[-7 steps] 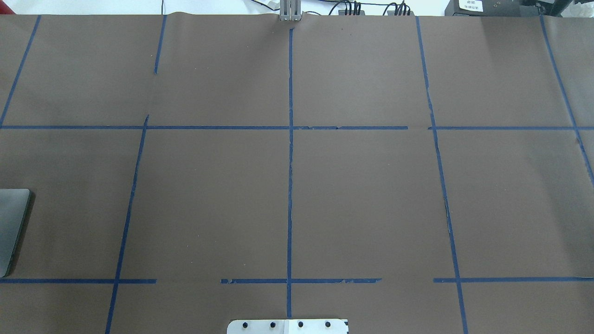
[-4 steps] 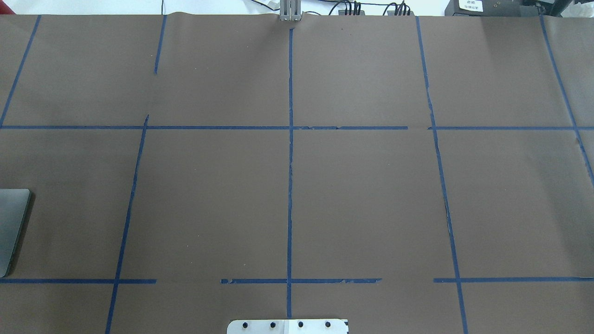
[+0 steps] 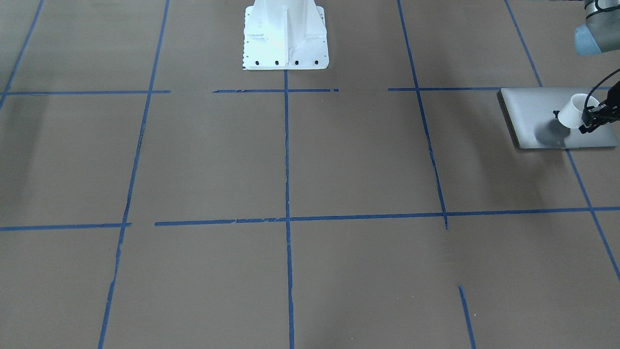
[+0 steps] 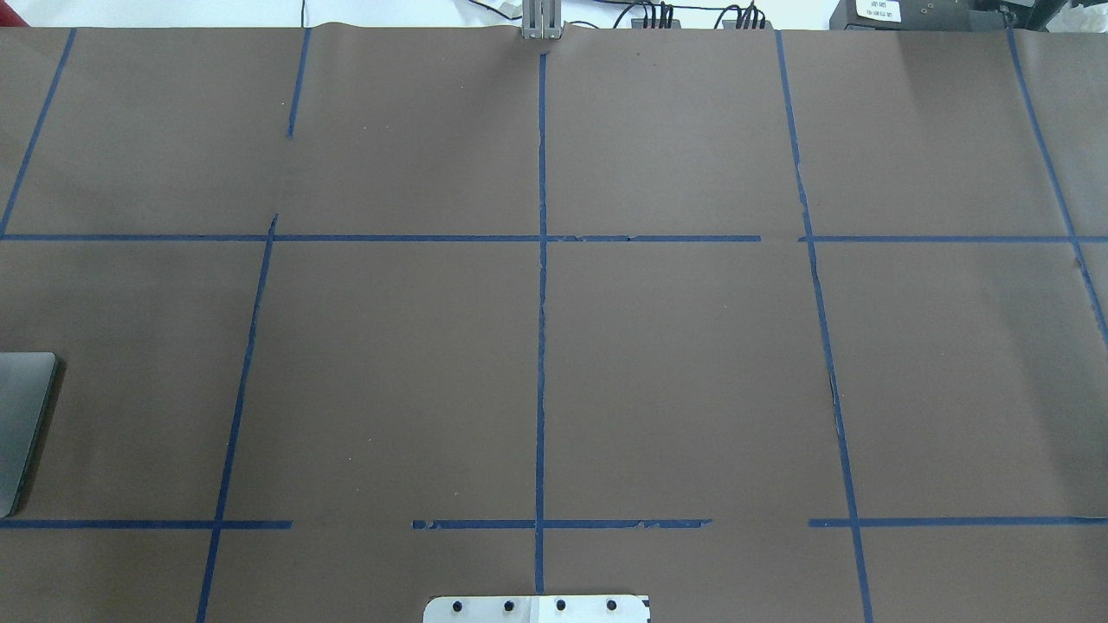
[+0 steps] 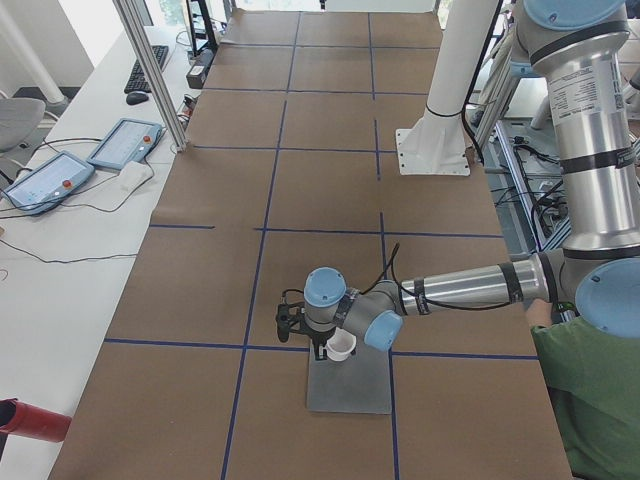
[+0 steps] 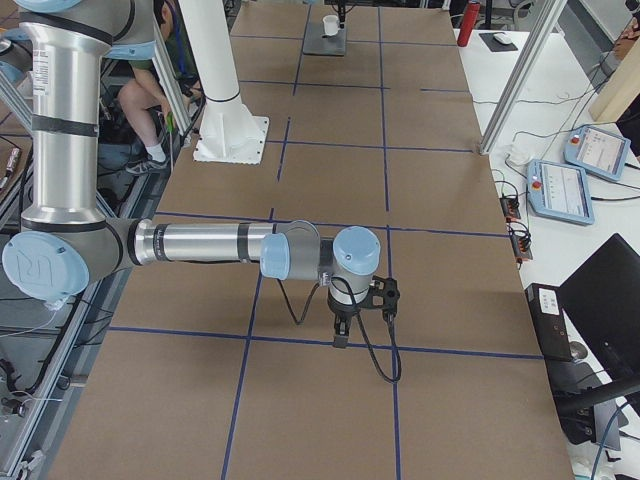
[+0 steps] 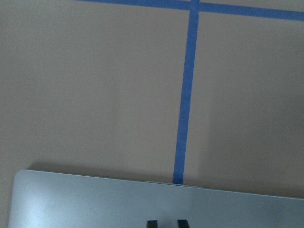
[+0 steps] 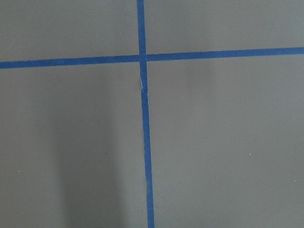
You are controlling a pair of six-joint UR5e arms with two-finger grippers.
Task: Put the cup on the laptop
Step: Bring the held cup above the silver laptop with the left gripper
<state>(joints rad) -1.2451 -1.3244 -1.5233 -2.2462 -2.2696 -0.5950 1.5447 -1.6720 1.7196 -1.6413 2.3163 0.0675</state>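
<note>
The silver-grey laptop lies flat at the table's end on my left side. It also shows in the overhead view, the exterior left view and the left wrist view. My left gripper is shut on the small white cup and holds it upright just above the lid, with a shadow under it. In the exterior left view the cup hangs at the left gripper over the laptop's far edge. My right gripper points down over bare table; I cannot tell whether it is open.
Brown paper with a blue tape grid covers the table. The robot's white base stands at the near middle edge. Teach pendants and a red bottle lie on the white bench beside the table. A person in green sits near the laptop.
</note>
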